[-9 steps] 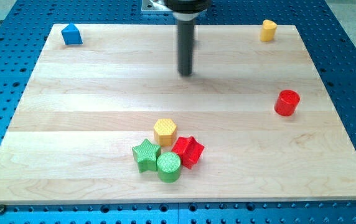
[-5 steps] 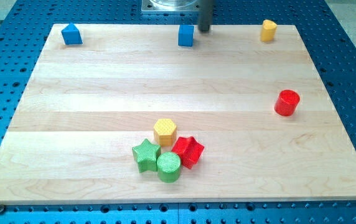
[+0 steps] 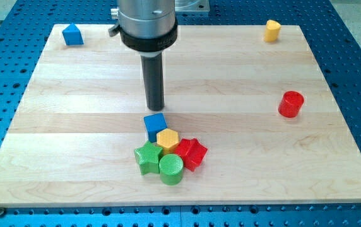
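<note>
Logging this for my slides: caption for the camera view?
My tip just above the blue cube, which touches the yellow hexagon in the central cluster.

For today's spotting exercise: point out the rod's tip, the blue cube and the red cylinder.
my tip point(image 3: 156, 108), camera view, rod's very lower end.
blue cube point(image 3: 155, 124), camera view, its top face.
red cylinder point(image 3: 291, 99), camera view, its top face.

Lab bench: wooden board point(image 3: 73, 94) on blue perforated table point(image 3: 351, 38).
</note>
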